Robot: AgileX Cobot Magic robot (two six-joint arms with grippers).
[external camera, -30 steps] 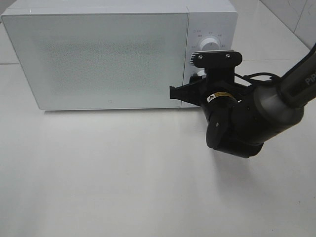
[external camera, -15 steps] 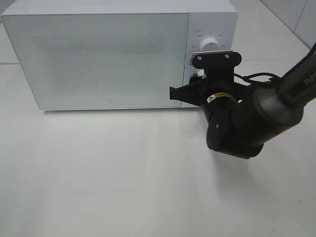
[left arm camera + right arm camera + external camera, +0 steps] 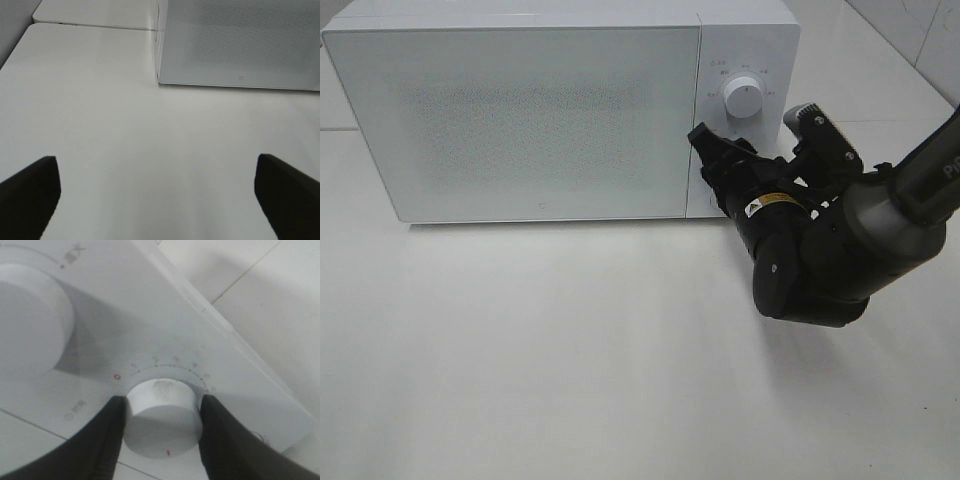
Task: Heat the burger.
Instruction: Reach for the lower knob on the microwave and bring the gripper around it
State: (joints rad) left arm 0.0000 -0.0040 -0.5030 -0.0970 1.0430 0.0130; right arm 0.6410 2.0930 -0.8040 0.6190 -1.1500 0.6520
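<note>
The burger is hidden; the white microwave point(image 3: 520, 110) stands with its door closed. My right gripper point(image 3: 724, 166) is pressed against the control panel below the upper dial point(image 3: 742, 97). In the right wrist view its two black fingers point(image 3: 107, 440) clamp the lower white timer knob point(image 3: 162, 412) from both sides, under a scale marked 0 upward. My left gripper point(image 3: 160, 200) hangs wide open over the bare table in front of the microwave's left corner point(image 3: 159, 80), with nothing between its fingers. It does not show in the exterior view.
The microwave fills the back of the white table point(image 3: 570, 350). The right arm's bulky black wrist point(image 3: 820, 250) hovers over the table right of the door. A tiled wall point(image 3: 910, 30) rises at the far right.
My right wrist has rolled clockwise while staying on the lower knob; its camera bracket swung from above the gripper to the right, uncovering the upper dial. The left gripper has not moved.
</note>
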